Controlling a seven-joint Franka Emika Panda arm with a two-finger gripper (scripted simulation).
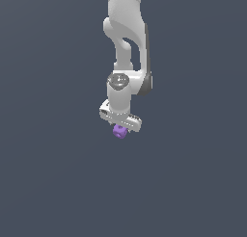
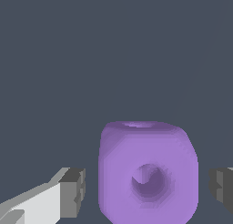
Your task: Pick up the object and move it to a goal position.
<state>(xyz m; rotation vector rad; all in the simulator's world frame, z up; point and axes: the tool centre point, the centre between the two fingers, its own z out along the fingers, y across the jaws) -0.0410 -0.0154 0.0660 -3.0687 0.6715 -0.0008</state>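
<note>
The object is a tiny purple cube (image 1: pixel 119 131) with rounded corners and dark round dimples, right under the white gripper (image 1: pixel 121 126) in the exterior view. In the wrist view the cube (image 2: pixel 148 175) fills the space between the two fingers, a dimple facing the camera. One dark finger pad (image 2: pixel 73 192) stands on one side of it and the other pad (image 2: pixel 222 187) on the other side. A narrow gap shows between each pad and the cube, so the gripper is open around it without touching.
The plain dark grey ground (image 1: pixel 53 183) spreads all around. The white arm (image 1: pixel 126 33) rises straight up from the gripper to the top of the exterior view. No goal marker or other object shows.
</note>
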